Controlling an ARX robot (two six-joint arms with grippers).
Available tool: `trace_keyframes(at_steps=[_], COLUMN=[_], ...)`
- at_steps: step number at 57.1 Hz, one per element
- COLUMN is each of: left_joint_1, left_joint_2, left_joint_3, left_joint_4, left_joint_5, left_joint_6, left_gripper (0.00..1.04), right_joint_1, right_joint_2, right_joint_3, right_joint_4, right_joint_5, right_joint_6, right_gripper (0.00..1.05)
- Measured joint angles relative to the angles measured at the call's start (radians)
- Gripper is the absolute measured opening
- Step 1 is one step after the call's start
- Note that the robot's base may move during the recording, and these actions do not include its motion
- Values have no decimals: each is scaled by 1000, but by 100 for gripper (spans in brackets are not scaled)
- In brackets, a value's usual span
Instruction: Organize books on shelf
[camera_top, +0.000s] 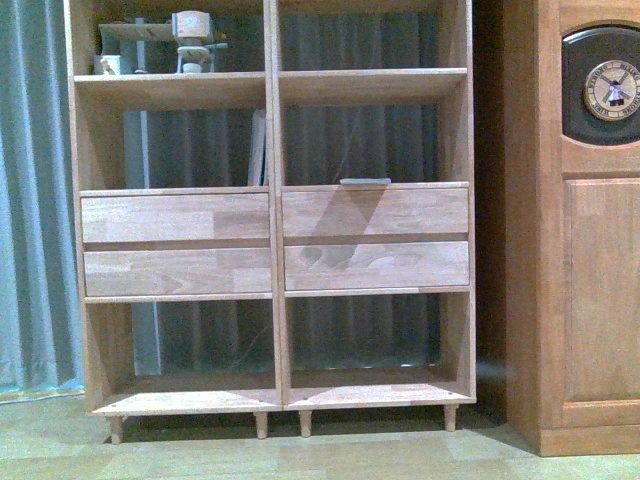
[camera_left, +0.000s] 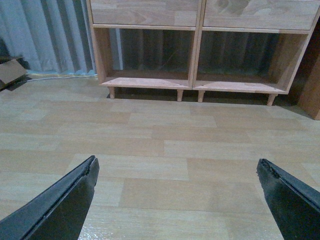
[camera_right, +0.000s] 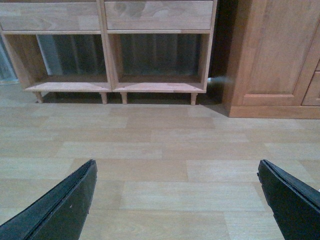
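The thin white paperback (camera_top: 257, 148) stands upright in the middle-left cubby. It leans on the central divider, which is probably what keeps so slim a book from falling over. The second book (camera_top: 365, 181) lies flat in the middle-right cubby on the board just above the upper right drawer front (camera_top: 375, 212). Only its greyish front edge shows, so its cover cannot be read from here. The divider separates the two books, and one is standing while the other is lying, so the tidying looks unfinished. Standing the flat book up with a wall or the other book as support seems the likely aim. The light-wood shelf (camera_top: 272, 320) holds some pale objects (camera_top: 190, 40) in its top-left cubby, too small to name with confidence, and its bottom cubbies show nothing inside. A curtain (camera_top: 35, 200) hangs beside and behind it, and a darker cabinet (camera_top: 600, 300) with a round clock (camera_top: 611, 91) stands on the other side. The left gripper (camera_left: 177, 164) and the right gripper (camera_right: 176, 166) each hang low over the plank floor (camera_left: 165, 130), well back from the shelf. On both, the black fingers are spread wide with nothing between them, free to reach for either book.
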Motion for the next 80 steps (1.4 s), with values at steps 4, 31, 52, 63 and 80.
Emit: trace_keyframes(at_steps=[4,31,52,63,80], left_joint_1=[0,0,0,0,0], left_joint_2=[0,0,0,0,0], left_joint_3=[0,0,0,0,0], left_joint_4=[0,0,0,0,0], left_joint_5=[0,0,0,0,0], left_joint_6=[0,0,0,0,0], left_gripper=[98,98,98,98,98], right_joint_1=[0,0,0,0,0], right_joint_2=[0,0,0,0,0], right_joint_3=[0,0,0,0,0], right_joint_4=[0,0,0,0,0], right_joint_5=[0,0,0,0,0], right_joint_6=[0,0,0,0,0], right_gripper=[98,98,98,98,98])
